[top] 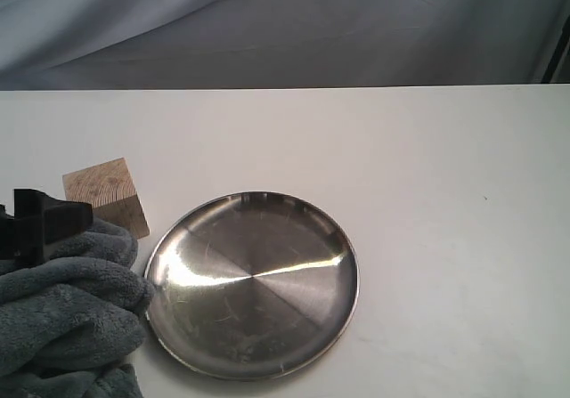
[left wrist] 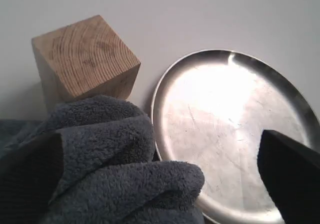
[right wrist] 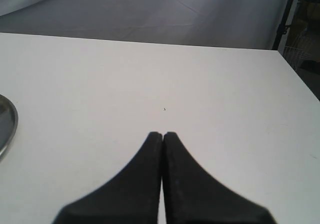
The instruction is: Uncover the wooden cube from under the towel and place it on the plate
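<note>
1. At the far left of the exterior view, the towel lay bunched in thick blue-grey folds on the white desk.
2. The left hand was low over the towel. In the left wrist view its two dark fingers stood wide apart, so this hand was open. The towel was heaped between them against one finger, and the other finger was left of the plate, not touching the cloth.
3. Just behind the towel stood the wooden cube, on the desk. Its top and upper sides with the grain rings were uncovered, and only its lower part was hidden behind a fold of the towel. It was near the plate but apart from it, not on it.
4. To the right of the towel lay the plate, flat on the desk and with nothing on it. One fold of the towel reached to its left rim.
5. The right hand showed only in the right wrist view. Its fingers were pressed together with nothing between them. It was above bare desk, with the rim of the plate at the edge of that view.
</note>
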`<state>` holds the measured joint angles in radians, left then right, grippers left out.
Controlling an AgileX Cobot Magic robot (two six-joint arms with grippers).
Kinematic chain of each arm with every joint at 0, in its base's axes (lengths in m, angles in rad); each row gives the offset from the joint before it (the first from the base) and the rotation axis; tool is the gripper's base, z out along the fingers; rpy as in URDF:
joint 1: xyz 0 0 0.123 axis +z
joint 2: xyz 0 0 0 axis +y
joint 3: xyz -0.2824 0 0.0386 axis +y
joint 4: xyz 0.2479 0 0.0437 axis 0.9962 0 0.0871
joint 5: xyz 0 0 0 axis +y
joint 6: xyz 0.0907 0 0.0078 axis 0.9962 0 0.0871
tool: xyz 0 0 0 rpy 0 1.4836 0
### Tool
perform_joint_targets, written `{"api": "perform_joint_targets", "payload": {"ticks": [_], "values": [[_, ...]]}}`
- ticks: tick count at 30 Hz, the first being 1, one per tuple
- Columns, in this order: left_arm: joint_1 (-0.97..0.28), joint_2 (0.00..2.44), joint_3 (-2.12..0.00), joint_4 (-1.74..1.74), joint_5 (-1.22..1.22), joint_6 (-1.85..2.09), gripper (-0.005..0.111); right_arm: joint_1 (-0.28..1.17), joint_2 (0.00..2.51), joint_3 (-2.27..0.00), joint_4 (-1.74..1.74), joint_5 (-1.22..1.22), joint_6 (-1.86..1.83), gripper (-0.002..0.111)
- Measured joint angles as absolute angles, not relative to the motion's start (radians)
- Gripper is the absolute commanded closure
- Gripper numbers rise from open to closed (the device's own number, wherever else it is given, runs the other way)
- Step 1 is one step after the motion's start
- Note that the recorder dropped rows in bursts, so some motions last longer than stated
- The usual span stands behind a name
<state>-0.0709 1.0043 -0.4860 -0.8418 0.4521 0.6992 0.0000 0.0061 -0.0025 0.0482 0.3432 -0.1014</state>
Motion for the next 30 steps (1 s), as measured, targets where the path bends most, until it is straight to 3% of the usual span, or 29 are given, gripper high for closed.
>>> {"api": "perform_joint_targets", "payload": {"ticks": [5, 7, 9, 15, 18, 23, 30], "values": [[-0.071, 1.131, -0.515, -0.882, 0.404, 0.82, 0.003, 0.0, 0.006, -0.003, 0.048, 0.343, -0.101, 0.108], [-0.071, 1.172, -0.529, -0.884, 0.389, 0.842, 0.009, 0.0, 0.006, -0.003, 0.048, 0.343, -0.101, 0.108], [-0.071, 1.217, -0.534, -0.886, 0.382, 0.854, 0.024, 0.0, 0.006, -0.003, 0.048, 0.343, -0.101, 0.108], [-0.071, 1.35, -0.534, -0.852, 0.413, 0.863, 0.087, 0.0, 0.006, -0.003, 0.048, 0.343, -0.101, 0.108], [-0.071, 1.389, -0.534, -0.827, 0.437, 0.869, 0.107, 0.0, 0.006, -0.003, 0.048, 0.343, -0.101, 0.108], [-0.071, 1.408, -0.534, -0.583, 0.456, 0.767, 0.107, 0.0, 0.006, -0.003, 0.048, 0.343, -0.101, 0.108], [-0.071, 1.408, -0.536, 0.119, 0.535, 0.107, 0.107, 0.0, 0.006, -0.003, 0.048, 0.343, -0.101, 0.108]]}}
